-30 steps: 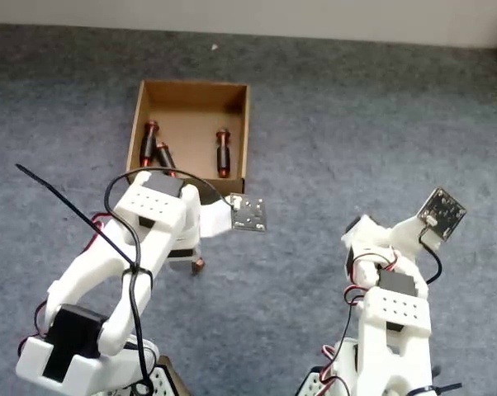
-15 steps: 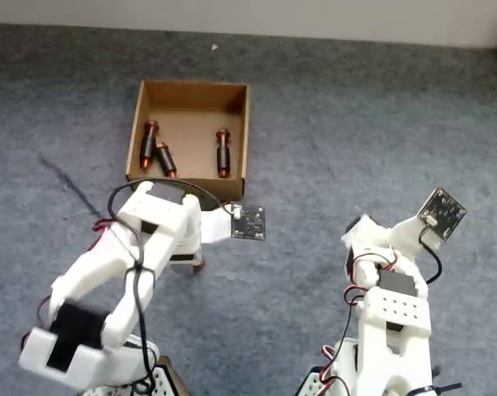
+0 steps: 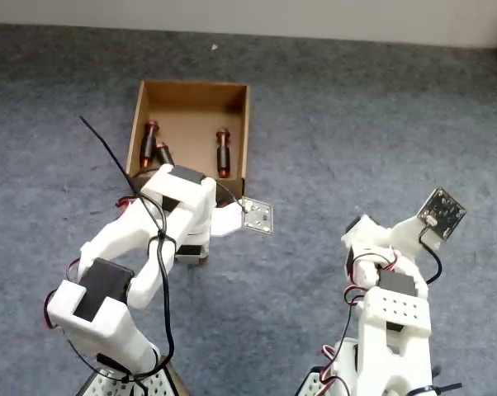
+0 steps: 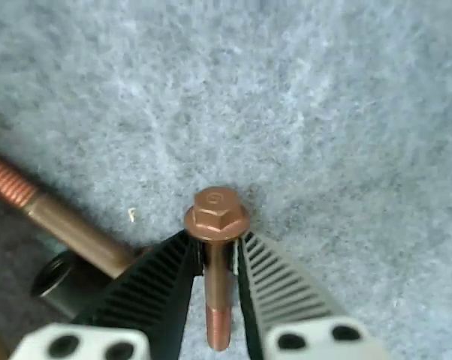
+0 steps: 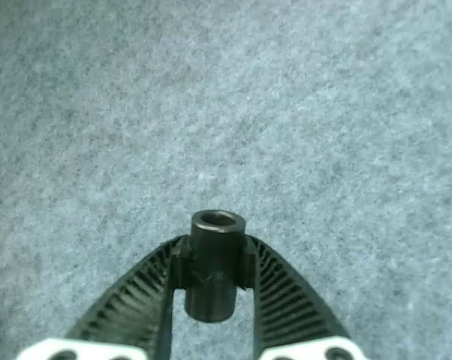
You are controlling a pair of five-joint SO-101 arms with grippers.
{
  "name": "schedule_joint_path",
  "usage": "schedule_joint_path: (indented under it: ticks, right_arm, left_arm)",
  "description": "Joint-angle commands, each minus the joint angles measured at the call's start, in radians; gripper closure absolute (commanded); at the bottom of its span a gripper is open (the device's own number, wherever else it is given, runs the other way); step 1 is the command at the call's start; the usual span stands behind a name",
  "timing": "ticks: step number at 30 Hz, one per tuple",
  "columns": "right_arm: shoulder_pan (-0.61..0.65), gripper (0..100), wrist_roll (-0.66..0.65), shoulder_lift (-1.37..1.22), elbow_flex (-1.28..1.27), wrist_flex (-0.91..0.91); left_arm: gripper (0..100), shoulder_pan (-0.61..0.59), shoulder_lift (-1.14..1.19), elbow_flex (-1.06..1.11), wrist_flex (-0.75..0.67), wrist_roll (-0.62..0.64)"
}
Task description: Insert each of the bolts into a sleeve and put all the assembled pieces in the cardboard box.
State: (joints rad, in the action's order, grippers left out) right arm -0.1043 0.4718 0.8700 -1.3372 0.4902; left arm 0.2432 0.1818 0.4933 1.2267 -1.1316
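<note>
Just short of the near wall of the open brown cardboard box point(image 3: 195, 84): pinching a copper-coloured hex-head bolt point(image 4: 216, 215) by its shank in the left gripper point(image 4: 218, 251), clamping tight with ribbed black fingers point(image 4: 162, 274) on both sides, keeping the flanged head standing clear of the tips and the threaded end pointing back toward the wrist. Judging this a carrying grip rather than a mating one, since the thread is sitting boxed in between the fingers. Hovering over grey carpet point(image 3: 356, 124), close to it. Noting just beside that gripper a second bolt point(image 4: 61, 225), long and copper, lying on the carpet against another black sleeve point(image 4: 57, 279); not managing to tell whether it is seated inside. Well apart, on the right side: squeezing a short black cylindrical metal sleeve point(image 5: 213, 277) around its body in the right gripper point(image 5: 215, 251), leaving the open bore facing outward and unobstructed, presumably for receiving a bolt. Counting three assembled pieces on the box floor, copper ends showing past dark sleeves: two point(image 3: 149, 143) point(image 3: 164, 157) lying close together by one side wall, one point(image 3: 223, 153) lying near the opposite wall. Reckoning the job well along but the held pair not yet mated; expecting alignment of thread and bore to be the fiddly part.
</note>
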Motion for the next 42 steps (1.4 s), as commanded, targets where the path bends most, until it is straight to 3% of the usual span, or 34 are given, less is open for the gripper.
schedule_joint_path:
  ticks: [1,8,13,17,24,28,42]
  right_arm:
    - [-0.005,99.2,0.002,0.025,0.007,-0.022]
    - [-0.005,99.2,-0.002,0.035,0.007,-0.022]
    - [0.074,99.3,-0.13,0.035,0.005,-0.015]
    - [0.085,99.3,-0.138,0.036,0.007,0.013]
    - [0.107,99.3,-0.141,0.041,0.015,0.019]
    - [0.163,99.3,-0.141,0.174,0.015,0.111]
    - [0.456,99.4,-0.249,0.753,-0.182,0.185]
  left_arm:
    - [97,0.038,-0.004,-0.016,0.015,0.087]
    - [98,0.079,-0.252,-0.005,0.078,0.269]
    - [98,0.073,-0.489,0.027,0.078,0.43]
    - [98,0.076,-0.648,0.099,0.078,0.496]
    - [98,0.073,-0.86,0.206,0.086,0.741]
    - [99,0.074,-0.977,0.263,0.075,0.799]
    - [99,0.071,-1.451,0.587,-0.345,1.221]
